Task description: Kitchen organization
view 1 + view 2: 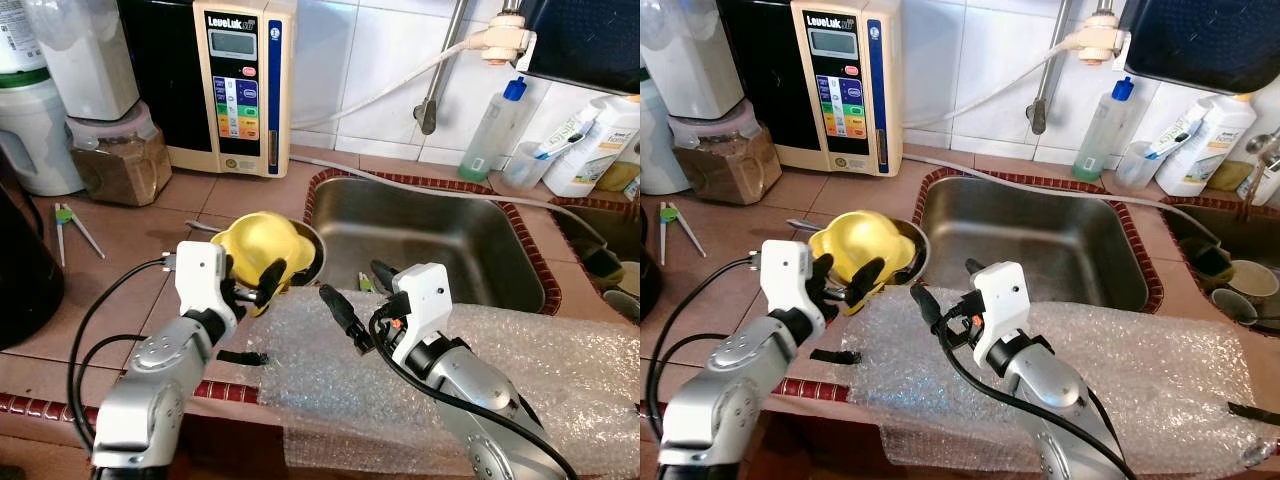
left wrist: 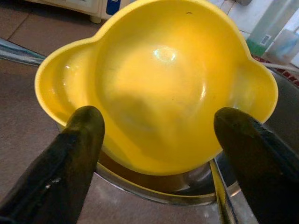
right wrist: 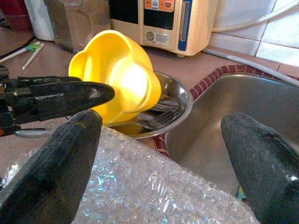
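Crinkly bubble wrap (image 1: 500, 370), glossy yellow bowl (image 1: 262, 245)

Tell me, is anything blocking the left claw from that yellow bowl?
Nothing visible. The left claw is open, its fingers in front of the yellow bowl, which rests tilted in a steel bowl beside the sink.

My left gripper (image 1: 255, 285) is reaching with fingers spread at the yellow bowl (image 1: 258, 243), which is lying tipped in a steel bowl (image 1: 312, 250). My right gripper (image 1: 348, 312), open, is hovering over bubble wrap (image 1: 470, 350) covering the counter edge. Beyond it the sink (image 1: 430, 235) is lying open. Bottles (image 1: 490, 130) are crowding the back wall.
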### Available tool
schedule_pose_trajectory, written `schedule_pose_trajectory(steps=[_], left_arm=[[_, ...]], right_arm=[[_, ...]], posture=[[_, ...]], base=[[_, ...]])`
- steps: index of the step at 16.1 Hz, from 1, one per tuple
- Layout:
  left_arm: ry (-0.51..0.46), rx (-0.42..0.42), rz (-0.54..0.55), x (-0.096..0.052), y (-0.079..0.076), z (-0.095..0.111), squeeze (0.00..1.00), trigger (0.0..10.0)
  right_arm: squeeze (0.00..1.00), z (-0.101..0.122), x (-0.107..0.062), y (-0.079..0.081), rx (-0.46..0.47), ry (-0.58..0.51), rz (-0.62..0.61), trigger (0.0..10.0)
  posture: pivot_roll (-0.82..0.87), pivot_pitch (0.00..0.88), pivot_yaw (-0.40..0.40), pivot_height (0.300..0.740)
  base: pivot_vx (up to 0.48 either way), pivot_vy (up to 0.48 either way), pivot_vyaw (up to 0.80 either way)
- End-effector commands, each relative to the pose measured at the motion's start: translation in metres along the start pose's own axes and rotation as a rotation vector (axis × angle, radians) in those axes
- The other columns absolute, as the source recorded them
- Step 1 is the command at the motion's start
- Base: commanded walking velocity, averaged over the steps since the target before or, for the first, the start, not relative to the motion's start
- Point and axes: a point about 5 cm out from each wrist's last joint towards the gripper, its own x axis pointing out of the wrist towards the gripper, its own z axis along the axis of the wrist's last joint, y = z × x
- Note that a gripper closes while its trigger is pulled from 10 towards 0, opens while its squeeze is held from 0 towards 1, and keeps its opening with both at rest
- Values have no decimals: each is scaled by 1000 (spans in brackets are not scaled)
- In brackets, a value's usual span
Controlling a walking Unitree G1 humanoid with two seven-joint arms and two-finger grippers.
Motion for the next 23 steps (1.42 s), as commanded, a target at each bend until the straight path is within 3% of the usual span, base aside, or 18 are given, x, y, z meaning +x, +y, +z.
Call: schedule_pose_trajectory(steps=[1, 3, 4, 5, 7, 8, 11, 15, 17, 20, 21, 23], left_arm=[[25, -14, 1, 4, -2, -7, 0, 0], [1, 22, 14, 7, -3, -5, 0, 0], [-23, 33, 43, 11, -1, -2, 0, 3373], [-44, 38, 53, 13, -1, 0, 0, 0], [-67, 76, 144, 23, 7, 2, 0, 0], [-62, 107, 176, 26, 10, 2, 0, 667], [-55, 184, 226, 34, 14, 2, 0, 10000], [-26, 323, 348, 38, 28, 0, 0, 10000], [-34, 374, 412, 38, 36, 1, 0, 10000], [-47, 398, 438, 39, 42, 3, 0, 10000], [-62, 438, 490, 37, 47, 6, 0, 10000], [-71, 417, 488, 37, 50, 7, 0, 10000]], right_arm=[[204, 4, -2, 1, -14, -15, -23, 10000], [208, 3, -2, 1, -17, -17, -40, 10000], [204, 3, -2, -2, -33, -18, -66, 10000], [192, 3, -2, -3, -38, -20, -79, 10000], [176, 4, -4, -7, -42, -24, -113, 10000], [176, 3, -5, -8, -43, -23, -123, 10000], [165, 4, -6, -14, -48, -28, -167, 10000], [110, 8, -5, -33, -63, -45, -264, 10000], [86, 9, -4, -35, -67, -49, -273, 10000], [82, 6, -6, -35, -77, -41, -265, 10000], [86, 5, -6, -34, -77, -37, -262, 10000], [82, 5, -5, -34, -78, -36, -257, 10000]], posture=[[113, 0, -51, 740], [103, 0, -44, 740], [89, 0, -38, 740], [85, 0, -36, 740], [72, 0, -30, 740], [66, 0, -29, 740], [55, 0, -26, 740], [41, 0, -10, 740], [40, 0, -5, 740], [44, 0, -7, 740], [48, 0, -9, 740], [52, 0, -13, 740]], base=[[0, 0, 0], [0, 0, 0], [0, 0, 0], [0, 0, 0], [0, 0, 0], [0, 0, 0], [0, 0, 0], [0, 0, 0], [0, 0, 0], [0, 0, 0], [0, 0, 0], [0, 0, 0]])
